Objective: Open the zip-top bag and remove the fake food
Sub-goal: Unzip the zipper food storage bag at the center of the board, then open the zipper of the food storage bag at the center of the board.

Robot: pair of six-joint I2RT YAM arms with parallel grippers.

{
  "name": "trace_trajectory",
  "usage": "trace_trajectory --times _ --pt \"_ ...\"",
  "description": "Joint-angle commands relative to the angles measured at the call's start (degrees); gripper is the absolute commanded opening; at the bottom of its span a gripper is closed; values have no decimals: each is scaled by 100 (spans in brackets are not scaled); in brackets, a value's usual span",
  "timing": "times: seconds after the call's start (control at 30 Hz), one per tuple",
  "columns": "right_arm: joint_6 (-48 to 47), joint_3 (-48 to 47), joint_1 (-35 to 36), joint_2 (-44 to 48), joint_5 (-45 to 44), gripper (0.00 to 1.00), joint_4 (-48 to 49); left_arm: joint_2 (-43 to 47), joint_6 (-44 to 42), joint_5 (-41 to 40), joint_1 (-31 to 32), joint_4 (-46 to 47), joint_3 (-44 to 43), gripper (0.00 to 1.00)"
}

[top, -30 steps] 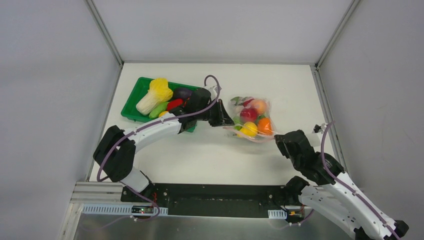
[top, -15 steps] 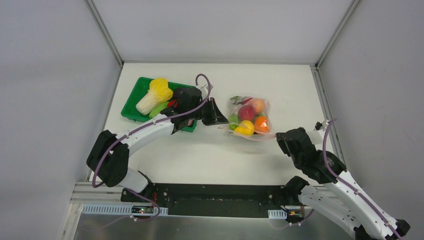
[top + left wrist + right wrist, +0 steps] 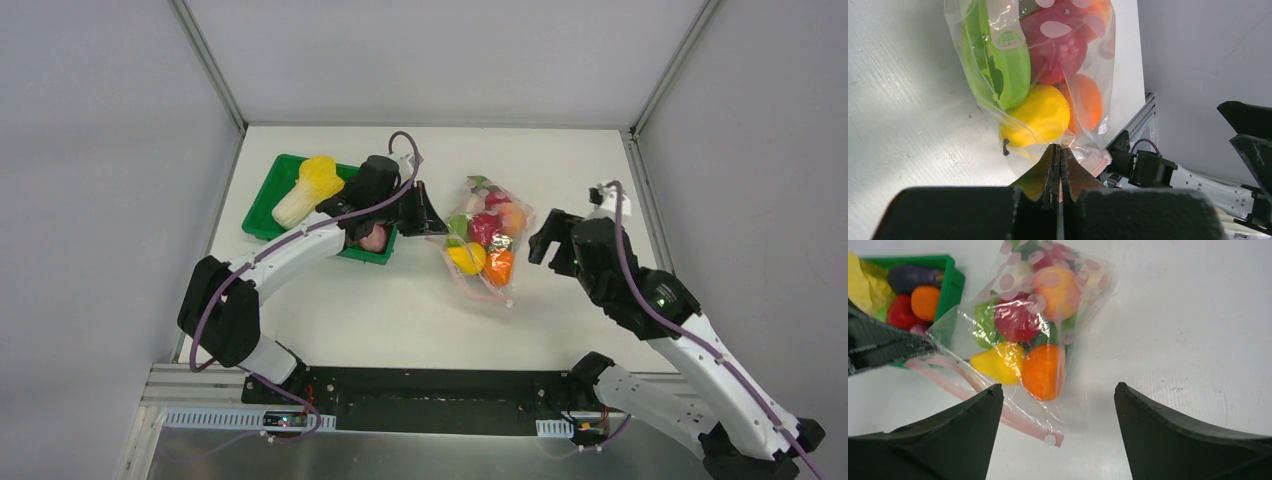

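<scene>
The zip-top bag lies mid-table, clear with pink dots, its pink zip strip along the near edge. The fake food is inside: a yellow pear-shaped fruit, an orange, a red apple, a peach and green leaves. My left gripper is shut on the bag's left edge by the zip strip, also seen from above as the left gripper. To the right of the bag, my right gripper stands wide open and holds nothing; from the wrist, the right gripper hangs over the zip strip's free corner.
A green tray stands at the back left, with a yellow-white napa cabbage, a purple eggplant and red and orange pieces in it. The left arm reaches across the tray's right end. Grey walls close in the table on three sides.
My right gripper has opened, let go of the bag's near right corner and swung up and away from me. The left gripper has pulled the bag slightly left; the zip edge now trails toward me.
</scene>
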State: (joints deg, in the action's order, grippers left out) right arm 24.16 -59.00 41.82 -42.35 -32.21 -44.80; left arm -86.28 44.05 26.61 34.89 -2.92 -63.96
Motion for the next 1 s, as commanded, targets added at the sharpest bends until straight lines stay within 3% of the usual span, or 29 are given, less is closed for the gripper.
trace_trajectory --times 0.0,0.2,0.43,0.67,0.8,0.97 --pt "-1673 -469 1 -785 1129 84 283 7 -239 218 26 -232 -408 0" --pt "-2026 -696 149 -1743 2254 83 811 -32 -242 227 59 -343 -510 0" --pt "-2184 -791 655 -2563 2243 75 1144 -90 -222 154 144 -438 -636 0" --pt "-2195 -749 970 -2898 1831 73 1394 -185 -222 114 175 -518 -749 0" --pt "-2247 -459 977 -3143 972 65 1532 -246 -286 124 202 -581 -852 0" --pt "-2285 -341 977 -3330 760 43 1554 -265 -327 118 202 -584 -862 0"
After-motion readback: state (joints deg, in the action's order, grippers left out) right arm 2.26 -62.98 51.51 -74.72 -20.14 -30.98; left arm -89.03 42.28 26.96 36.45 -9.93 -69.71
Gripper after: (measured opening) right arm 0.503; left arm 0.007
